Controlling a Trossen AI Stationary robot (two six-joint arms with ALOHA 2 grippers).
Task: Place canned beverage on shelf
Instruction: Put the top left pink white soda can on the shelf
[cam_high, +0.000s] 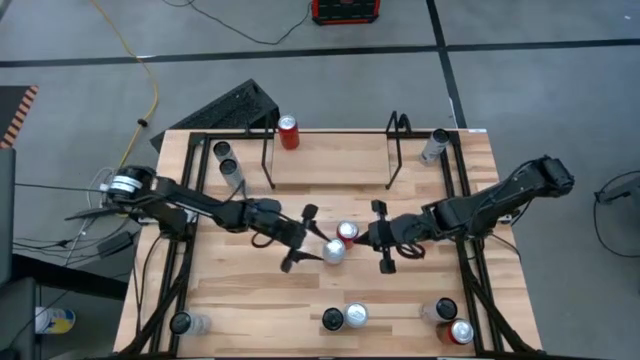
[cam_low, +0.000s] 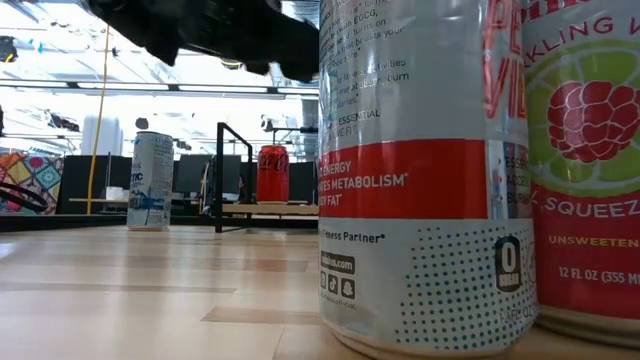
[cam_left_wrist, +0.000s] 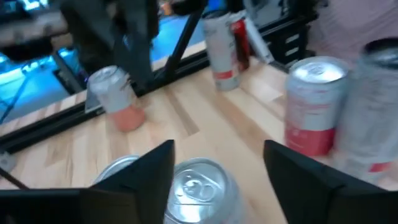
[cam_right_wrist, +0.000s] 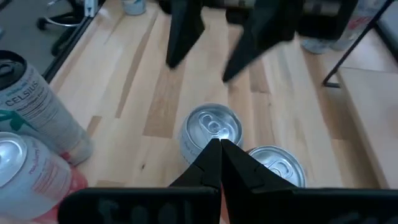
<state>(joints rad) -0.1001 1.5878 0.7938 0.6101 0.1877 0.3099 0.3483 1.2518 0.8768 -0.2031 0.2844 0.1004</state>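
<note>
Two cans stand upright side by side at the table's middle: a silver-topped can (cam_high: 333, 251) (cam_left_wrist: 200, 186) and a red-rimmed can (cam_high: 347, 233) (cam_right_wrist: 275, 165). My left gripper (cam_high: 312, 245) (cam_left_wrist: 217, 155) is open. It comes level from the table's left, with its fingers just short of the silver-topped can and touching nothing. My right gripper (cam_high: 365, 238) (cam_right_wrist: 219, 149) is shut and comes from the right, its tips close over the two cans. The shelf (cam_high: 330, 160) is at the far middle. A red can (cam_high: 289, 132) (cam_low: 272, 172) stands at its left end. My right gripper has its shut fingertips (cam_right_wrist: 219, 155) slanting down from the table's right, over the gap between the two can tops. Whether they touch either can, I cannot tell.
More cans stand at the far left (cam_high: 228, 162), the far right (cam_high: 435, 147), and along the near edge (cam_high: 345, 318) (cam_high: 452, 322) (cam_high: 190, 323). Black tubular rail frames (cam_high: 190, 200) (cam_high: 465, 190) run down both sides. Bare wood lies between the middle cans and the shelf.
</note>
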